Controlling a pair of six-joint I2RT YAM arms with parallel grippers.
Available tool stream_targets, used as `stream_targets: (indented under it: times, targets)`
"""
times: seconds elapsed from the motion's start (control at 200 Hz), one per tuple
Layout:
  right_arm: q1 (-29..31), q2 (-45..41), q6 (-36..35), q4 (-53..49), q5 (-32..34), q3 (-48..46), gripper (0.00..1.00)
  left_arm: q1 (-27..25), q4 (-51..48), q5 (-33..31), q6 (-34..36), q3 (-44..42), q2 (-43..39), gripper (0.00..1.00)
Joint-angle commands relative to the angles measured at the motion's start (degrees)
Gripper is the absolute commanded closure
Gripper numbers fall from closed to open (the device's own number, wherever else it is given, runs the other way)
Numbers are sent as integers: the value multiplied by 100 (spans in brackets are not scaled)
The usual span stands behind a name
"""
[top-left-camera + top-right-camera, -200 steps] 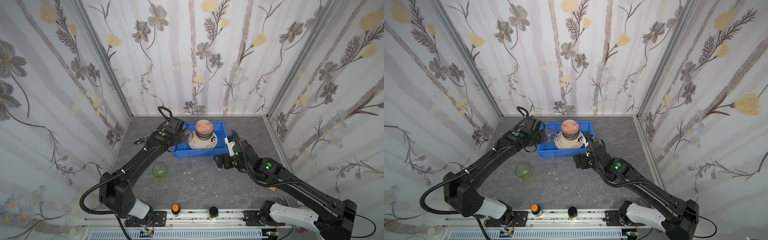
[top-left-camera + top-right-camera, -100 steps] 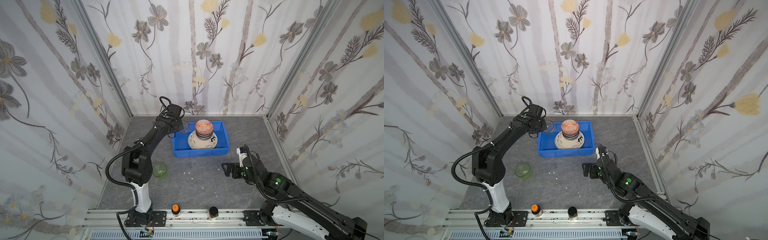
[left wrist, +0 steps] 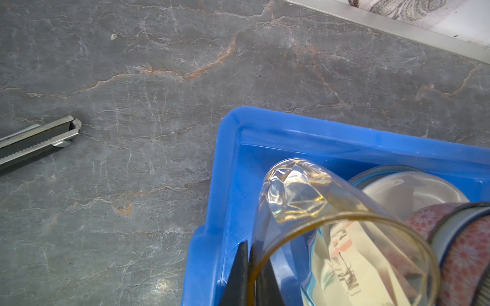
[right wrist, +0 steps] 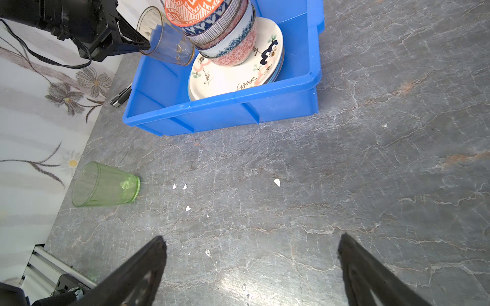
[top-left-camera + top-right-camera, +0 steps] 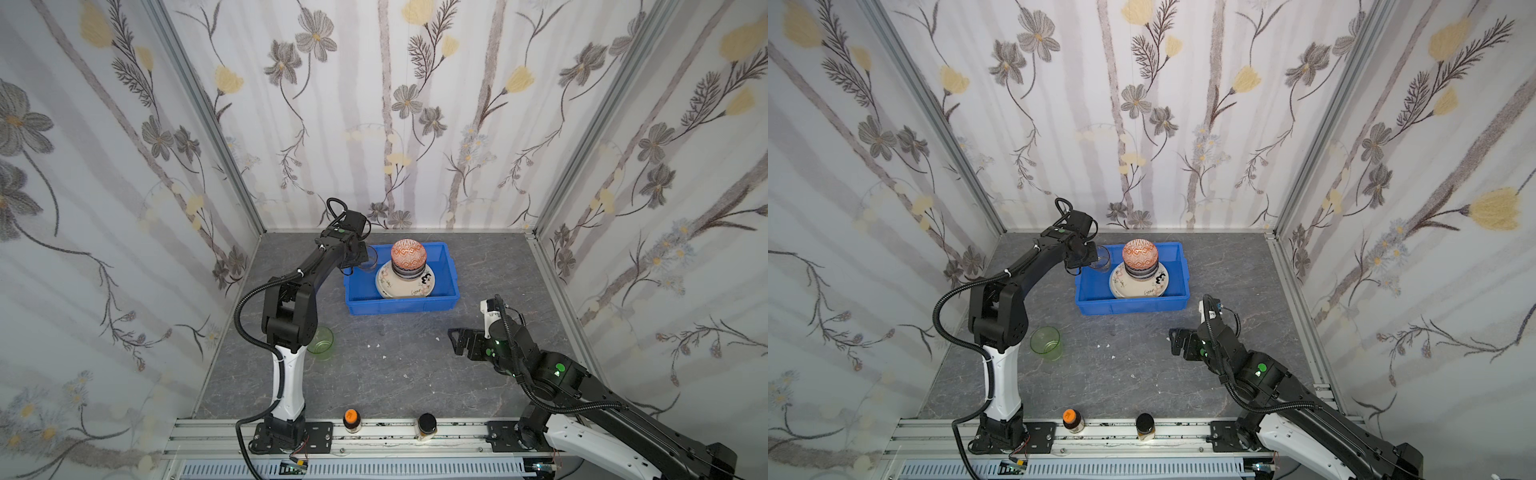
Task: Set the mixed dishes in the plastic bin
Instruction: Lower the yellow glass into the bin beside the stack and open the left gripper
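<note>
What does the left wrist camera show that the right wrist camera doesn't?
Only the left wrist view: a look into the amber tumbler through its mouth, and the metal rail below the wall. Only the right wrist view: the green tumbler on the table, white crumbs, the topmost orange bowl, and the right gripper, open. Both: the blue bin, the left gripper pinching the amber tumbler's rim, the cream plate and the metal-tipped tool beside the bin.

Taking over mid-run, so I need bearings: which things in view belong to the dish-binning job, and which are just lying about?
Job: blue bin; plates and bowls stacked inside it; amber tumbler in the left gripper; green tumbler on the table.
Lying about: orange-lidded jar; black-lidded jar; black tool beside the bin; white chips.
</note>
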Motion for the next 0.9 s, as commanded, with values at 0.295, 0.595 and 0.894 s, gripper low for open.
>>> stream_targets:
  times: [0.295, 0.595, 0.894]
  targets:
    - [2, -135, 356, 115, 102, -96, 0, 109, -61, -94, 122, 321, 481, 100]
    - [4, -174, 398, 27, 105, -112, 0, 97, -69, -1, 111, 418, 625, 93]
    - [10, -453, 602, -73, 98, -188, 0, 105, -87, 29, 111, 445, 643, 75]
